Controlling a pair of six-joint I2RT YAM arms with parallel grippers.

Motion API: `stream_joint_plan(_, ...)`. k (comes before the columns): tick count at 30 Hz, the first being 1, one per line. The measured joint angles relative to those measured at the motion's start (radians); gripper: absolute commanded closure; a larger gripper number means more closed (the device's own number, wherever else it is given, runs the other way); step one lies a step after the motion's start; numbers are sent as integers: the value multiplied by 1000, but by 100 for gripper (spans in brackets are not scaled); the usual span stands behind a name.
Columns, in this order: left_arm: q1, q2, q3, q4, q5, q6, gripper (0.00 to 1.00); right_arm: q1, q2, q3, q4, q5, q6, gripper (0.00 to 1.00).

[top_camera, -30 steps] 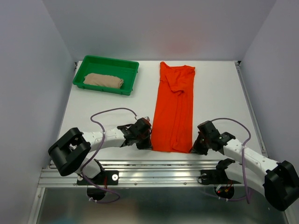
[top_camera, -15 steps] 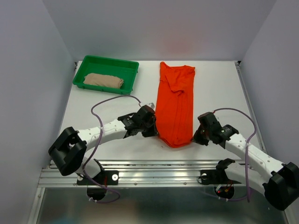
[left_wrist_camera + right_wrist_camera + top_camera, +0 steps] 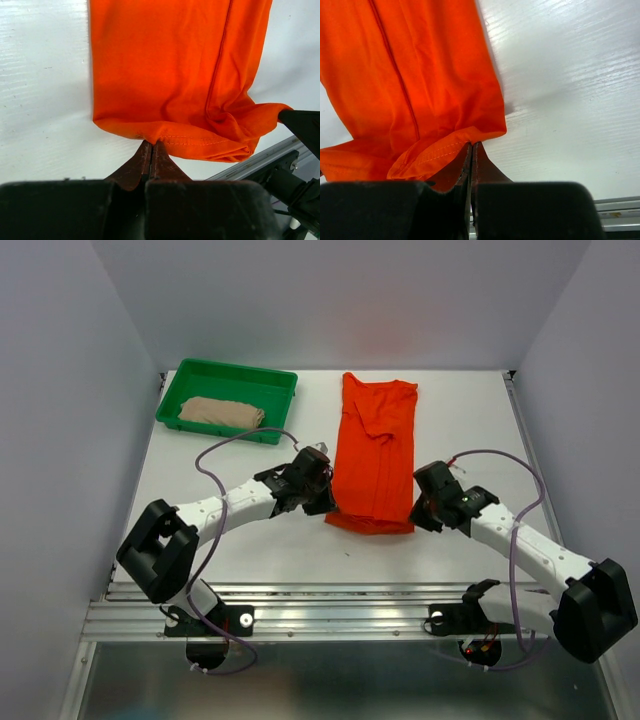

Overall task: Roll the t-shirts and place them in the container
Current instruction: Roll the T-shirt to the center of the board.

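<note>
An orange-red t-shirt (image 3: pixel 374 445) lies as a long folded strip down the middle of the white table, its near hem turned up and over into a first fold (image 3: pixel 371 521). My left gripper (image 3: pixel 322 502) is shut on the hem's left corner (image 3: pixel 150 134). My right gripper (image 3: pixel 418 514) is shut on the right corner (image 3: pixel 480 136). A beige t-shirt (image 3: pixel 221 412) lies bundled in the green tray (image 3: pixel 262 430) at the back left.
The metal rail (image 3: pixel 330 600) runs along the table's near edge, just behind the arms. Grey walls close in the table on three sides. Purple cables (image 3: pixel 215 455) loop above both forearms.
Both grippers have carried the orange-red t-shirt's near hem away from the front edge, folding it over the strip. The strip is now shorter at the near end.
</note>
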Motion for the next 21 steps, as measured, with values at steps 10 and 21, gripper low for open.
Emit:
stream_joint_plan(10,5,11,2,-1,0,2,100,0,20,3,5,6,-5,99)
stream_joint_plan(21,19,71,2,0,-6,2,100,0,94,16,9,53,-17,99)
